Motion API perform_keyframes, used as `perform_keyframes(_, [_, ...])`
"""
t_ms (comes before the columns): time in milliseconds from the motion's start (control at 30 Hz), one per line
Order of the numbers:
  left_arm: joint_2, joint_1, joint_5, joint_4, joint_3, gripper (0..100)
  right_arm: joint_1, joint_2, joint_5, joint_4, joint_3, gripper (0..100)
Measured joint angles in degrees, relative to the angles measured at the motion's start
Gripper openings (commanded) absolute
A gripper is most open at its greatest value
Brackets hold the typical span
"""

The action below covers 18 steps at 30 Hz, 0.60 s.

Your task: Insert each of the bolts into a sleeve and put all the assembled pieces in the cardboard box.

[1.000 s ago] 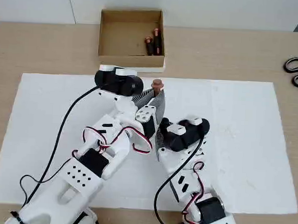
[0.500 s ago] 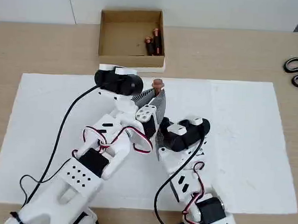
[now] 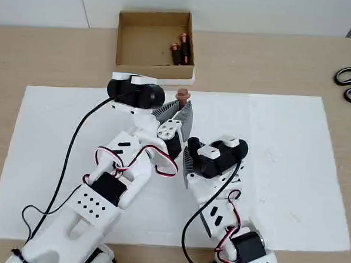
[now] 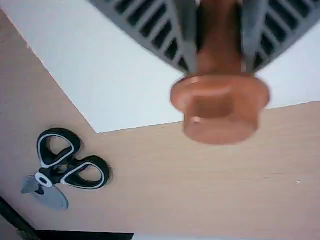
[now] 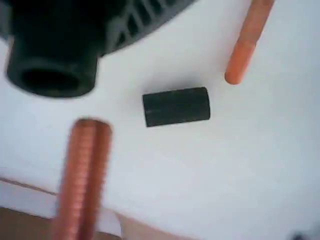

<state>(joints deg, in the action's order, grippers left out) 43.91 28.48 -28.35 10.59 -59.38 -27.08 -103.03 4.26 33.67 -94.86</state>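
The left pincer (image 3: 180, 111), clamped on an orange plastic bolt (image 3: 182, 97), has edged toward the brown cardboard box (image 3: 146, 44) over the white sheet (image 3: 280, 160), beside the right pincer (image 3: 187, 160), whose grip I cannot tell; left wrist view: black scissors (image 4: 65, 167) on the wooden worktop (image 4: 200, 190); right wrist view: a black cylindrical sleeve (image 5: 176, 106) lying on the sheet.

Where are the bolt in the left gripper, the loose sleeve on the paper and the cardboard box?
bolt (image 4: 216, 107), left wrist view, on its head.
loose sleeve (image 5: 176, 106), right wrist view, middle of its side.
cardboard box (image 3: 144, 40), high view, on its bare floor.
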Motion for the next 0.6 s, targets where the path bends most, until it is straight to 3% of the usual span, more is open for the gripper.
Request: perform_keyframes(600, [0.0, 2.7, 0.0, 0.0, 0.0, 1, -0.1, 0.0, 0.0, 0.0, 0.0, 0.4])
